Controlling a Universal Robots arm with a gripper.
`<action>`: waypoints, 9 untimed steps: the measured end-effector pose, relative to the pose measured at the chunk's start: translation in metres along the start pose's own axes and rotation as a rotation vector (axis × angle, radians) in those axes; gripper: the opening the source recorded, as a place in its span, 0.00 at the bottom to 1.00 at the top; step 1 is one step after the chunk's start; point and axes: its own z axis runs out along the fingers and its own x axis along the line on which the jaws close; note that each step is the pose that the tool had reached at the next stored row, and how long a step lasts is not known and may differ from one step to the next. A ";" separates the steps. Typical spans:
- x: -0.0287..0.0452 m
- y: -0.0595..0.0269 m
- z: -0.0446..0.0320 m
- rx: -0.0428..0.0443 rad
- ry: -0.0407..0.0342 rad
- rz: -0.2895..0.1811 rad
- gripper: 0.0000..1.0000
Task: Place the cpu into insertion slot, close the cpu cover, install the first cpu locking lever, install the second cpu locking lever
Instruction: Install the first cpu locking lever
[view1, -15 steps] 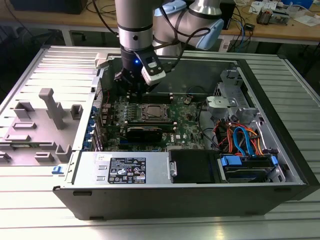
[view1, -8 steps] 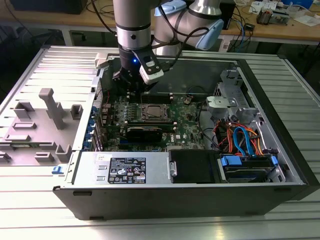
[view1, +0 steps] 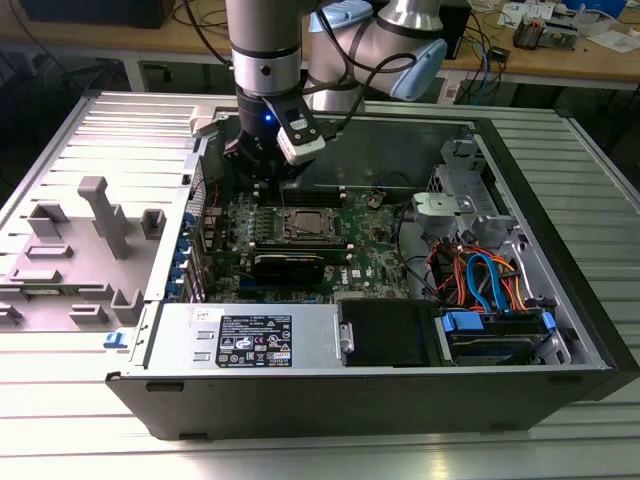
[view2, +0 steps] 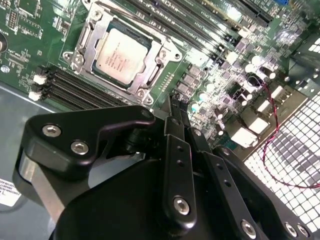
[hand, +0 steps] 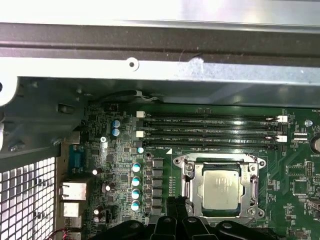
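Both fingers (view2: 177, 150) together — end effector (view2: 174, 103) empty

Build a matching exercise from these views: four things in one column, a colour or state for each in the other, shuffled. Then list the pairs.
Things
1. cpu
2. cpu cover
3. memory slots
4. gripper

Colour or state
A. long, narrow, black
B. lying flat, framing the chip
C. black, shut, beside the chip
D. silver-grey, square, seated

Pairs: 1-D, 2-B, 3-A, 4-C
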 end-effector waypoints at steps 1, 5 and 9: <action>0.0004 0.0010 0.0000 -0.0001 0.0000 0.000 0.11; 0.0021 0.0036 0.0000 -0.0002 0.0009 0.002 0.11; 0.0036 0.0060 -0.0001 -0.0001 0.0010 0.002 0.11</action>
